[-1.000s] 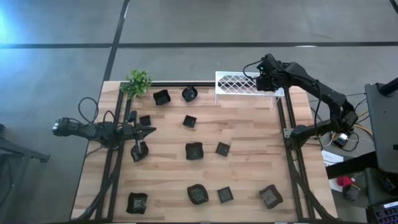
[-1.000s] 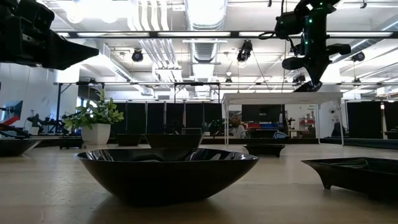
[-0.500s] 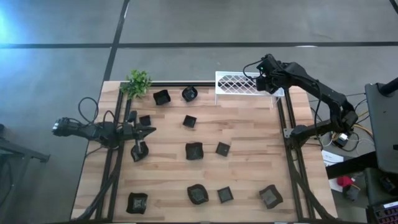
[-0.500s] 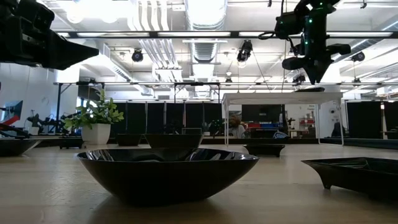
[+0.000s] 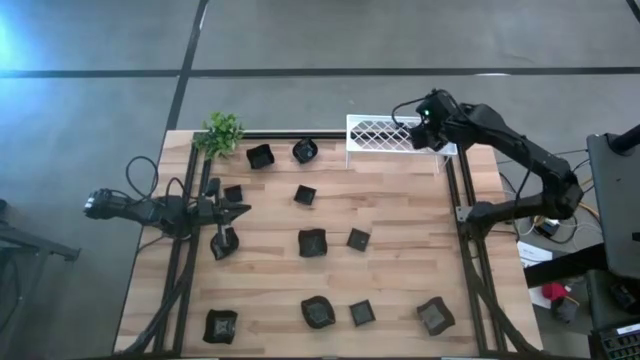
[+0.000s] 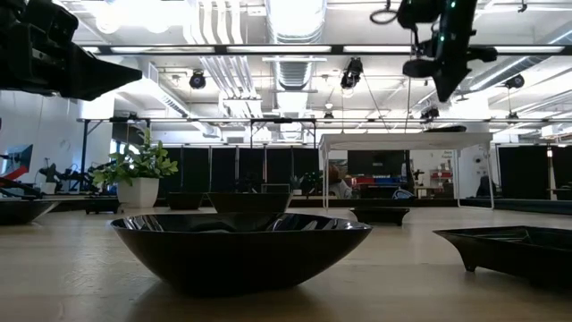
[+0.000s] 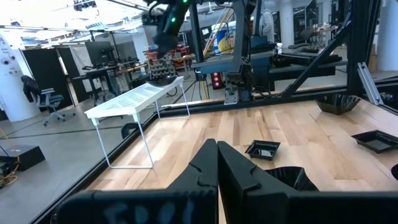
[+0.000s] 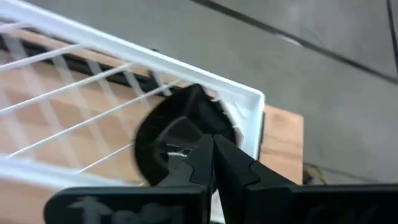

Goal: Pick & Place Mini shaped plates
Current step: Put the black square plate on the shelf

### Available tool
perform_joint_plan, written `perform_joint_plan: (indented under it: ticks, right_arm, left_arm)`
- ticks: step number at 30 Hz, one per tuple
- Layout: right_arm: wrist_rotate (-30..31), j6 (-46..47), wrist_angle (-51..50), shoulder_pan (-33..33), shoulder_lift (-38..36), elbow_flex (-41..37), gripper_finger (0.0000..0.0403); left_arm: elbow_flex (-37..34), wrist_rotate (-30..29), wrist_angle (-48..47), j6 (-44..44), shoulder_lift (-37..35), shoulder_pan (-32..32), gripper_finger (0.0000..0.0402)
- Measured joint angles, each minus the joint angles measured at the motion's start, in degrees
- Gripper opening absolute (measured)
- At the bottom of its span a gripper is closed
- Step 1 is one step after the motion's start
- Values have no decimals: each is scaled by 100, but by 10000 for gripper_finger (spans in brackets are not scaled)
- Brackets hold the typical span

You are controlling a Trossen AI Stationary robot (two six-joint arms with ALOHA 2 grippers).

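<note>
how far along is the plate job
Done: one dark dish lies on the white rack, below the shut, empty right tool. In hand: nothing; the left tool waits shut on its side. Left: about eleven mini plates on the table.

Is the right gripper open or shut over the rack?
Shut: the right gripper fingers meet, empty, above a round plate on the white rack.

In the right wrist view the closed right gripper (image 8: 211, 146) covers part of a round dark plate (image 8: 168, 134) on the white rack (image 8: 249, 102), whose far end is cut off by the picture's edge. In the low view the plate (image 6: 509, 250) at the right is cut off too.
</note>
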Motion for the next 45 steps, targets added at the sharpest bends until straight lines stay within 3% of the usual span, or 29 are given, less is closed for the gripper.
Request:
perform_joint_plan:
  ticks: [7,17,24,29,35,45]
  right_arm:
    - [11,-35,10,1293,-378,-99,8]
    - [185,797,404,3667,-568,-432,8]
    - [308,991,1535,4960,-542,-972,8]
    - [277,972,2227,5383,-533,-1429,8]
    - [-195,947,2773,5593,-531,-1995,8]
    - [-361,967,3795,5588,-533,-2726,8]
  left_arm:
    - [0,-1,0,2,2,0,0]
    - [0,-1,2,0,2,-2,0]
    - [-7,-1,61,-460,2,0,0]
    - [-23,0,181,-211,1,0,0]
    - [-22,3,308,35,119,0,0]
    - [278,14,550,-150,1102,0,0]
